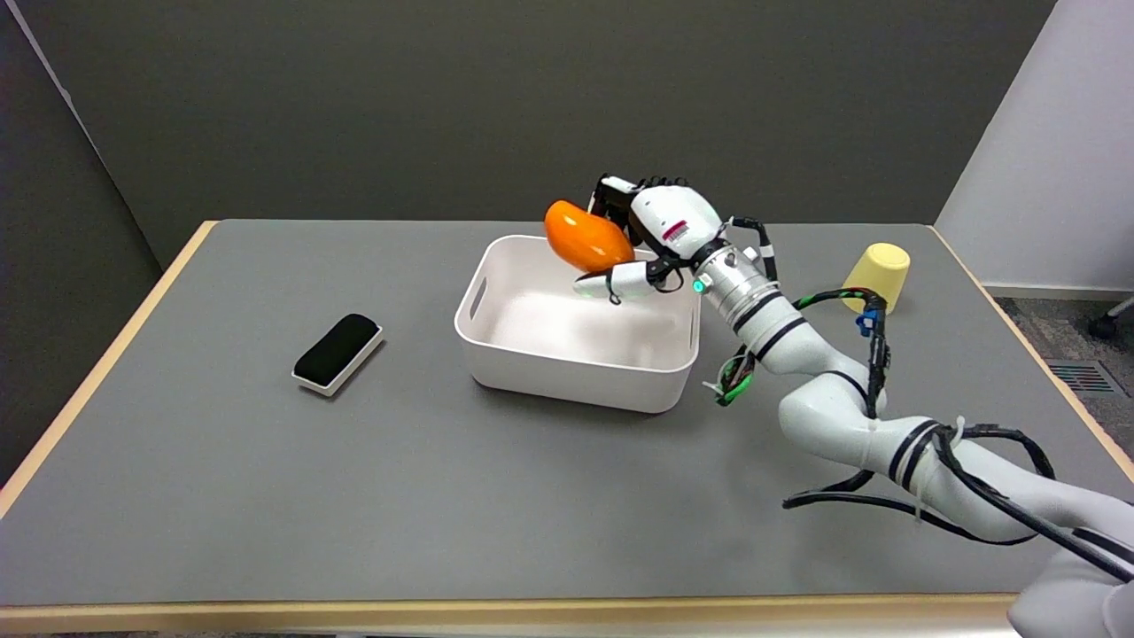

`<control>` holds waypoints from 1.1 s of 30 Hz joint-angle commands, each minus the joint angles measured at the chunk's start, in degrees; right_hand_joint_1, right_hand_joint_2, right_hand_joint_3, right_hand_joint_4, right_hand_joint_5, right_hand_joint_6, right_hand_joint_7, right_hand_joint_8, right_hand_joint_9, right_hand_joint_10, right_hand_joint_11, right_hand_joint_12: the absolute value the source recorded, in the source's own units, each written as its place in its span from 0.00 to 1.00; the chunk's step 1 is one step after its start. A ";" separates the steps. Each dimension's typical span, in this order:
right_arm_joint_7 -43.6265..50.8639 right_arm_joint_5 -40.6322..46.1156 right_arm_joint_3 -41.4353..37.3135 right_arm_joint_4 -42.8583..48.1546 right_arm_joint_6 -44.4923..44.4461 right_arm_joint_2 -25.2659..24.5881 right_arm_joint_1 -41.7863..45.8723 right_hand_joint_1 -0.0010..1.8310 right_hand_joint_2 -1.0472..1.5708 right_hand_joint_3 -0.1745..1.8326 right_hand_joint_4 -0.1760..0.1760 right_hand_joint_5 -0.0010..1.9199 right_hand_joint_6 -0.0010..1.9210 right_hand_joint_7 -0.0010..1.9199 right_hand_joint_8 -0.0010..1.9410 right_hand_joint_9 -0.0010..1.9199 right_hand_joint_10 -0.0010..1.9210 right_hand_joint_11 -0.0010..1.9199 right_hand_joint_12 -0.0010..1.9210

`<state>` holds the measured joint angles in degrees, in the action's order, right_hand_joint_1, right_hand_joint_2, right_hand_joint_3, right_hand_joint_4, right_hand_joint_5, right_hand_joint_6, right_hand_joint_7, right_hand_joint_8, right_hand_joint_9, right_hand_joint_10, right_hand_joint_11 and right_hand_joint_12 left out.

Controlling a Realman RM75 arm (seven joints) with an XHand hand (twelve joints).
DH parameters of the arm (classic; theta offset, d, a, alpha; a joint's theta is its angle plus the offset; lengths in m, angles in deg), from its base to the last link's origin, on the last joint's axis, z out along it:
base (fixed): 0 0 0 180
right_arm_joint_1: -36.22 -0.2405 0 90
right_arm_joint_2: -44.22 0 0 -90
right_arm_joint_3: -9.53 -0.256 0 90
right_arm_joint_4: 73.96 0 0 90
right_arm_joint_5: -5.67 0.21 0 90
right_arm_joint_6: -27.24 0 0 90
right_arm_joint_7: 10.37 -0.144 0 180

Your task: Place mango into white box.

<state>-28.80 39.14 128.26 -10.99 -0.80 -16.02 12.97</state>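
Note:
My right hand point(651, 232) grips the orange mango point(580, 237) and holds it in the air over the far middle part of the white box point(576, 368). The mango hangs above the box's far rim, clear of the walls. A thumb lies under the fruit and the other fingers wrap its far side. The box is an open white tub with handle slots, standing mid-table, and its inside shows nothing but bare white floor.
A black-topped eraser block point(337, 353) lies to the left of the box. An upturned yellow cup point(876, 277) stands at the far right, just behind my forearm. The table's wooden edge runs along the front and left.

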 commanded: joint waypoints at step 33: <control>-6.86 45.48 -11.10 14.37 -27.81 17.56 23.74 0.21 0.64 0.56 0.42 0.04 0.21 0.03 0.11 0.01 0.18 0.00 0.53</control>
<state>-23.79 53.71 121.03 7.80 -10.15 -8.84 32.23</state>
